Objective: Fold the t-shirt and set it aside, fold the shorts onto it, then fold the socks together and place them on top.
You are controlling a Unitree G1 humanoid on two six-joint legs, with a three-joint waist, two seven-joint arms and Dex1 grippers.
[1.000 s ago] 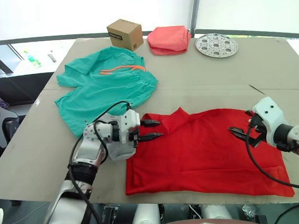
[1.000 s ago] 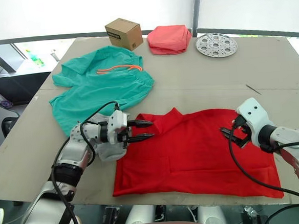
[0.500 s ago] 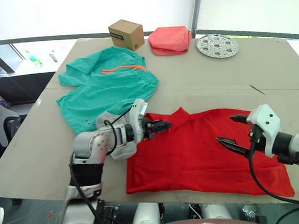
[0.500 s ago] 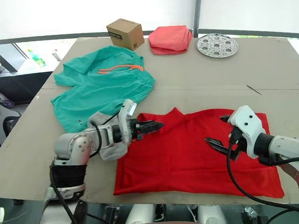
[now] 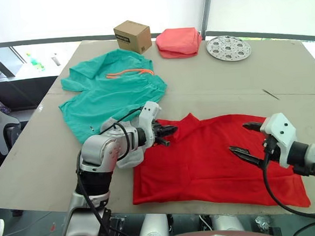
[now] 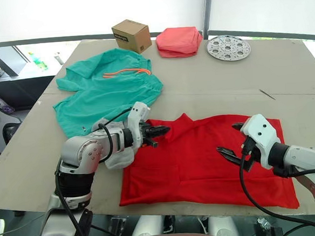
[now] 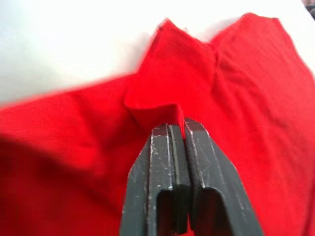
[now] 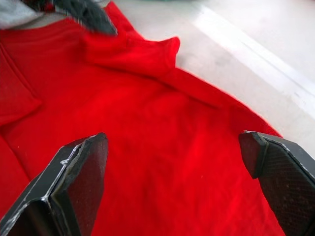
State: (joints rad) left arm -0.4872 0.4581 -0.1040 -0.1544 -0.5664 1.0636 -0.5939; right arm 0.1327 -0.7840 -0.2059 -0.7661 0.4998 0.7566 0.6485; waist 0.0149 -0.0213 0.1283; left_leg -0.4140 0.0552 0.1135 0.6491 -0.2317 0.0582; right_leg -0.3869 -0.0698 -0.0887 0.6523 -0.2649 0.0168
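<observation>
The t-shirt (image 5: 214,160) lies spread along the table's (image 5: 209,87) near edge — bright red, mostly flat, with a small fold of cloth raised at its left upper corner and soft creases across the body. The left gripper (image 5: 167,134) is pinched on that raised fold; in the left wrist view its two black fingers (image 7: 167,172) press together with red fabric caught between them. The right gripper (image 5: 246,139) hangs over the shirt's right half with its fingers spread wide, holding nothing. The shorts (image 5: 112,94) — teal-green, rumpled, orange drawstring on top — lie toward the table's left edge, just beside the shirt. Near the far edge stand a small cardboard box (image 5: 133,36), a folded salmon-pink cloth (image 5: 179,42) and a round perforated metal disc (image 5: 228,47).
</observation>
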